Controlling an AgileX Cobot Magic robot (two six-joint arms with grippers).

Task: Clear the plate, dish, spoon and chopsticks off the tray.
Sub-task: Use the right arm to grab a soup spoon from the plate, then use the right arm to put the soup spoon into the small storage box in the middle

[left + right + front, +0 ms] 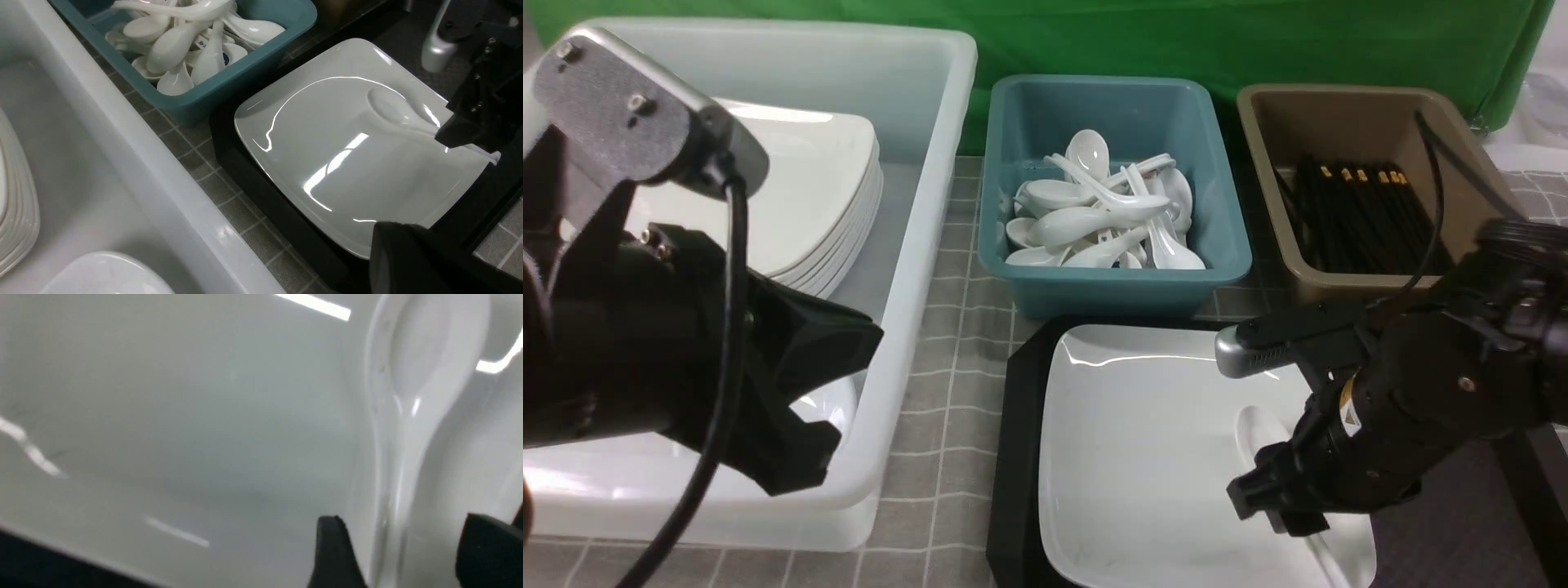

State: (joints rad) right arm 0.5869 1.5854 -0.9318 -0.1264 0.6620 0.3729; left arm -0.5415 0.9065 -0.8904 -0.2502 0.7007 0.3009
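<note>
the white tub (931,204) on the left holds a plate stack (809,188) at its far end and a small dish (827,404) nearer the robot. the teal tub (1111,282) in the middle holds a loose spoon heap (1103,212). the brown tub (1347,102) on the right holds chopsticks (1364,216) lying side by side, gold-banded ends at the far wall.

in front of the teal and brown tubs the tray (1017,457) carries the plate (1143,457), which covers about its left half. the spoon (1258,433) lies on the right part of the plate, hollow side up. its long axis runs from far to near, slanting a little rightward: bowl toward the tubs, handle toward the plate's near right corner.

the right gripper (1282,506) is low over the plate, at the handle. in the right wrist view its fingers (335,551) stand spread with the handle between them and a gap showing on at least one side; it clamps nothing. whether a finger touches the handle or the plate i cannot tell.

the left gripper (809,441) hangs above the near part of the white tub, jaws pressed together, with nothing between them.
</note>
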